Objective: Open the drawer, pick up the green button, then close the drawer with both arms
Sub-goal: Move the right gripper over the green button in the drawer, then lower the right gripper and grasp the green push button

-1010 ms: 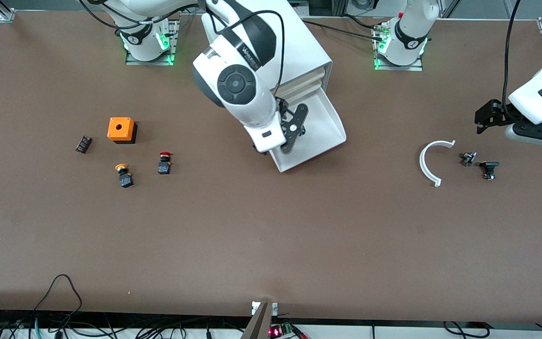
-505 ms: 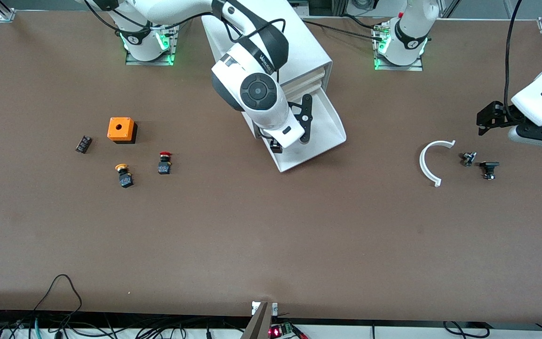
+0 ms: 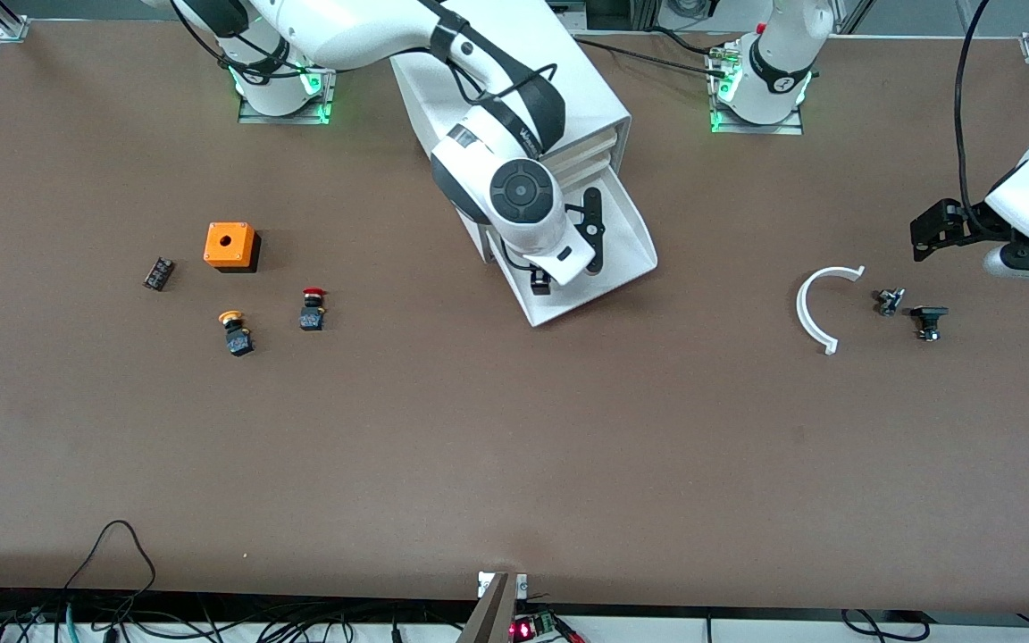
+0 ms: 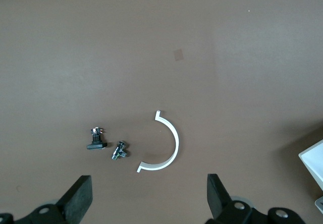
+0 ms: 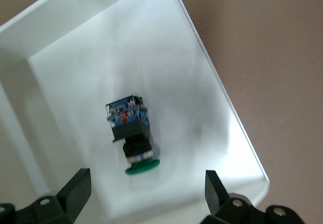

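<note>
One drawer (image 3: 626,246) of the white cabinet (image 3: 568,98) is pulled out, upper centre of the front view, so the opening step looks done. Taking the button and closing are both left.

Button (image 5: 132,133) lies on its side on the drawer floor, green cap toward the picture's lower edge, seen in the middle of the right wrist frame. In the front view it is hidden under the right arm's wrist.

Right claw (image 5: 144,193) hangs over the open drawer, directly above the button, fingers (image 5: 75,188) spread wide apart, nothing held. No contact with the button yet; judging by this, the grasp is about to start.

Left claw (image 4: 149,199) hovers over the desk (image 3: 479,446) at the upper right of the front view, fingers apart, empty; that arm waits. Below it in its wrist frame: a white curved piece (image 4: 164,148) and two small dark fasteners (image 4: 106,146).

Left part of the front view: orange box (image 3: 230,246), red-capped button (image 3: 313,308), orange-yellow-capped button (image 3: 236,332), small dark block (image 3: 158,273), all well apart from the drawer and not involved.

Roughly a third done, by my estimate.
</note>
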{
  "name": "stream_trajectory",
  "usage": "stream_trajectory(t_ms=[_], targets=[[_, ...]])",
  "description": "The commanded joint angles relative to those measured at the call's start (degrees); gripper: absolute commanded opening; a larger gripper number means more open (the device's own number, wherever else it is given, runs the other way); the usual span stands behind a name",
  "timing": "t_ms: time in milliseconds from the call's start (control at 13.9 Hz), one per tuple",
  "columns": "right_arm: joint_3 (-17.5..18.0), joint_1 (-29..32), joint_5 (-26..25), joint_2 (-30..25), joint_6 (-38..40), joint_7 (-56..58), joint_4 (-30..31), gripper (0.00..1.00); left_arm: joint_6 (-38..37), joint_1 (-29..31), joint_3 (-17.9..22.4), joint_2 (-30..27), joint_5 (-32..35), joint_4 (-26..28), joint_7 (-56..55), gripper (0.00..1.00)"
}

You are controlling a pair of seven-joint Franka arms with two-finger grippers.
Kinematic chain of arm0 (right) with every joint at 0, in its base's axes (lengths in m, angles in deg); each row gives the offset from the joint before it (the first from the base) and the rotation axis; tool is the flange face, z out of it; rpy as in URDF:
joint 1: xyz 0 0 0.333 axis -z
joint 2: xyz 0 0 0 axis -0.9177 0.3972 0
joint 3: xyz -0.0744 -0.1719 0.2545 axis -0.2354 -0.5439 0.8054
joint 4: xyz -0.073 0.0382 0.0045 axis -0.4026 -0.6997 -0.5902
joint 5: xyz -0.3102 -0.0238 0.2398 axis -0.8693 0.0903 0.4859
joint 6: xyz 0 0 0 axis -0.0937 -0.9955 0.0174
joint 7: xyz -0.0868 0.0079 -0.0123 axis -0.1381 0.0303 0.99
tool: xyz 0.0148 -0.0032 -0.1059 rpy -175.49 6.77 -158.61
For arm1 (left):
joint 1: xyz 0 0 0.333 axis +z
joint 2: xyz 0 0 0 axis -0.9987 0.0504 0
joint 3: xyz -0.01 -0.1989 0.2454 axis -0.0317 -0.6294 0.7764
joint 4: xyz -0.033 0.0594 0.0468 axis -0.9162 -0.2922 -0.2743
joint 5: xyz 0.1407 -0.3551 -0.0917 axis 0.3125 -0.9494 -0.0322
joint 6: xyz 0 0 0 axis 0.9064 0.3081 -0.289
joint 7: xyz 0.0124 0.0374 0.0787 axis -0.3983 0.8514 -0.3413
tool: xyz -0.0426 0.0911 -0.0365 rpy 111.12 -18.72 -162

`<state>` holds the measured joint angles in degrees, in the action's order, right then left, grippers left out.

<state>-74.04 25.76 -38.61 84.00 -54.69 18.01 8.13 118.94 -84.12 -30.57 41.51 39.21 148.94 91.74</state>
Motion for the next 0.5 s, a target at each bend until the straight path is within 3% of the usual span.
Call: stream_trajectory(t_ms=[0,433], targets=[[-0.16,-1.35,-0.96,2.35,-1.43,0.64,-2.48,1.00,-0.15,-0.18,0.19,0.11,-1.98,-0.62,-0.90,1.00],[-0.16,-4.78,-5.00,3.41,-1.79,0.73,-2.31,1.00,-0.32,-0.09,0.37,0.11,-2.78,-0.62,-0.81,1.00]])
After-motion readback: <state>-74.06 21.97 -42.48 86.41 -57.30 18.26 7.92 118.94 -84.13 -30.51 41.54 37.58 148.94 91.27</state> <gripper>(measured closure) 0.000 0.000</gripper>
